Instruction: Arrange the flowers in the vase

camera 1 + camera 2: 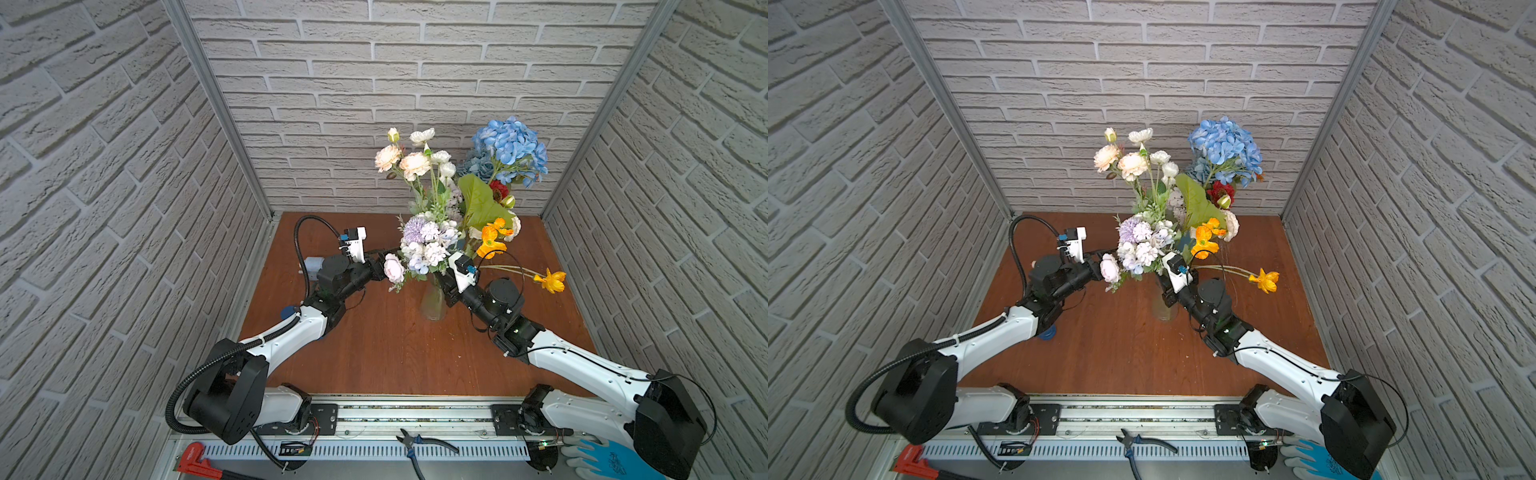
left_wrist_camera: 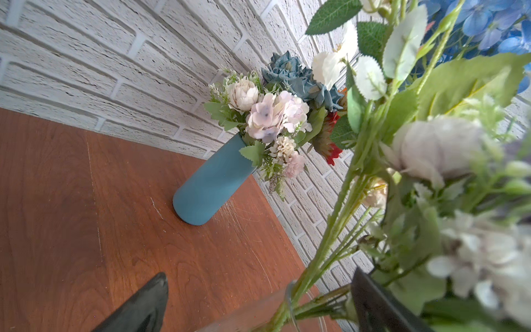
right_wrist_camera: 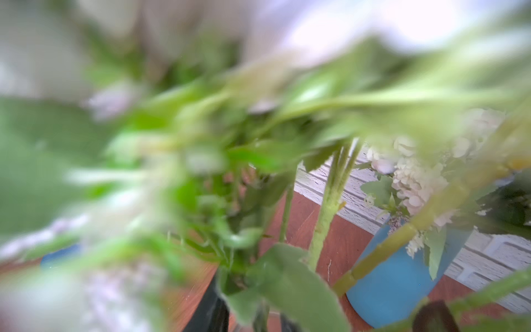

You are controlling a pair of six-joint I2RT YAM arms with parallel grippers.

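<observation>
The left gripper (image 1: 381, 261) is gaping as wide as it goes and holds nothing. Its wrist view shows the two fingers (image 2: 143, 301) either side of the green stems just above the rim of the glass vase (image 1: 433, 303), not pinching them. The right gripper (image 1: 440, 279) is buried in foliage on the other side of the same neck. Honestly, there's no telling whether it has a stem or not, because its own camera is all green blur.

So the flowers (image 1: 1144, 249) look pretty much in. The glass vase stands in the middle of the table (image 1: 374, 353) and carries the lilac-white clusters (image 1: 424, 245), a pale pink rose (image 1: 393, 268) just beside the left gripper, and the tall cream-white roses (image 1: 409, 162). One orange bloom (image 1: 550, 280) flops out sideways to the right on a long stem, well apart from the rest. That looks like the one wanting a tidy.

Further back, near the wall (image 1: 332, 104), a blue vase (image 2: 212, 178) stands filled with another pale cluster, dusty-blue roses (image 2: 290, 72) and a red bloom (image 2: 330, 149). The blue hydrangea (image 1: 511, 149) towers at the very back, and which vase its stem goes into can't be made out.

No loose bunches show on the wood, so what's left is probably just backing both arms out without dragging stems along.
</observation>
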